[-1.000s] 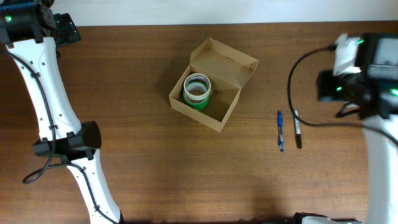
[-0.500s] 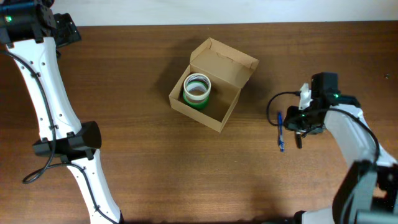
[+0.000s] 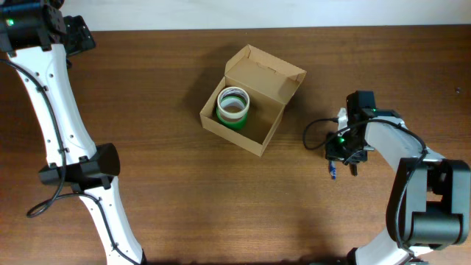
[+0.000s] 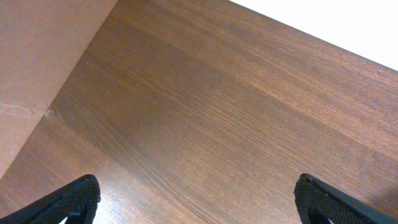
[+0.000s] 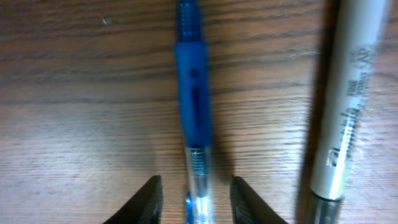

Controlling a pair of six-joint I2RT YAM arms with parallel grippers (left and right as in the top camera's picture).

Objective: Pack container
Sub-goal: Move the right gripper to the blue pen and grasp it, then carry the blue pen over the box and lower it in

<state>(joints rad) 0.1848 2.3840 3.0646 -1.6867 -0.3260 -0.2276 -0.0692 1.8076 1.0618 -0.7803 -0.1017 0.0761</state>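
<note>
Most of the overhead view is a dark brown wood-grain desk (image 3: 169, 191), with a pale strip of the room (image 3: 221, 13) running along the top edge of the frame. Two white arms frame it: the left arm (image 3: 55, 110) climbs the left side to the upper left corner, and the right arm (image 3: 397, 140) bends in from the lower right. The container (image 3: 265, 73) sits a little above the middle of the frame, lid flap up and open, holding stacked tape rolls (image 3: 234, 107), white on green, in its left part. Right of it, well apart, the blue pen (image 5: 193, 93) and a pale marker (image 5: 348, 106) lie side by side under the right wrist. The right jaws stand narrowly apart, one tip on each side of the pen, clear of its barrel. The left jaws are spread wide over bare wood, holding nothing, with a flat tan surface (image 4: 37, 68) at the upper left of that view.
</note>
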